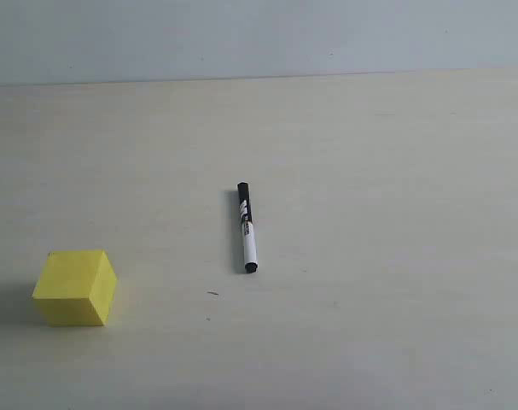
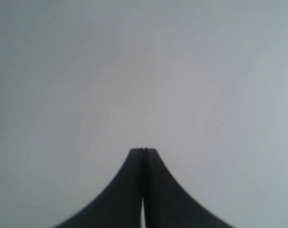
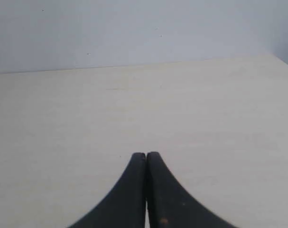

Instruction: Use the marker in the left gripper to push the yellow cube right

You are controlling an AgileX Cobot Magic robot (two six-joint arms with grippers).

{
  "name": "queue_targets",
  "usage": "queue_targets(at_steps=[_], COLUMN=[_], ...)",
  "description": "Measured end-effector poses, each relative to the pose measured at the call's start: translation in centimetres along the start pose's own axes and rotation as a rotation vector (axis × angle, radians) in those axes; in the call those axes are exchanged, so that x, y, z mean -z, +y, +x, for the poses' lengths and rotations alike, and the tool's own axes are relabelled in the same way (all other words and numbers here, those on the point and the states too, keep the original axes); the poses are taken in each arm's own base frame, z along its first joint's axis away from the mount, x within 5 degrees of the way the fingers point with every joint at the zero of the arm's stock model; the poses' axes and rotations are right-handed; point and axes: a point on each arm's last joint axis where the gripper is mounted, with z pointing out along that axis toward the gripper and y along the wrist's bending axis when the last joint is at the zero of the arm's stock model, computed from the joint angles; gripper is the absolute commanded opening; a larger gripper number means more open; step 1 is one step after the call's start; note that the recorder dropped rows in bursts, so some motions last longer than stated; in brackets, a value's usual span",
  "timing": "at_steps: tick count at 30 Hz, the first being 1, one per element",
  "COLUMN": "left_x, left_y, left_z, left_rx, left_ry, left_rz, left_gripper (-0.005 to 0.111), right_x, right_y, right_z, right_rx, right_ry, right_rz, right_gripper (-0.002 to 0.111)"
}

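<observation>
– Marker (image 1: 247, 227), what does it look like?
– Slim pen with a white barrel. Black cap at the far end, short black end nearer the camera, small dark print just below the cap. It lies flat on the tabletop (image 1: 395, 256), about mid-scene, pointing almost straight away from the camera with a slight tilt.
– Yellow cube (image 1: 73, 288)?
– Plain bright yellow, sharp edges, matte faces, far thicker than the marker. It sits on the tabletop at the near left, well apart from the marker, with a soft shadow on its left side.
– Left tool (image 2: 143, 150)?
– Closed. The black fingers are pressed tip to tip and grip nothing. Behind them the left wrist view shows only plain pale grey; can't tell what surface.
– Right tool (image 3: 146, 154)?
– Also closed with nothing gripped, fingers together over the tabletop, pale wall beyond.
</observation>
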Motion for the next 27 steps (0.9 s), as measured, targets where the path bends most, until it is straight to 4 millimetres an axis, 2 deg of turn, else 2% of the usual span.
queue_targets(at_steps=[4, 20, 24, 27], left_x=[-2.2, -8.4, -10.6, -12.4], left_y=[0.1, 2.2, 2.1, 1.7], left_z=[-0.3, 3.4, 4.4, 5.9], left_rx=[-0.051, -0.093, -0.132, -0.18], left_ry=[0.123, 0.517, 0.676, 0.842], left_rz=[-0.075, -0.274, -0.297, -0.308], left_gripper=[0.0, 0.0, 0.0, 0.0], right_x=[0.0, 0.0, 0.0, 0.0], right_y=[0.0, 0.0, 0.0, 0.0], right_z=[0.0, 0.0, 0.0, 0.0], right_rx=[0.0, -0.004, -0.004, -0.004], right_ry=[0.0, 0.0, 0.0, 0.0], right_rz=[0.0, -0.001, -0.001, -0.001], right_gripper=[0.0, 0.0, 0.0, 0.0])
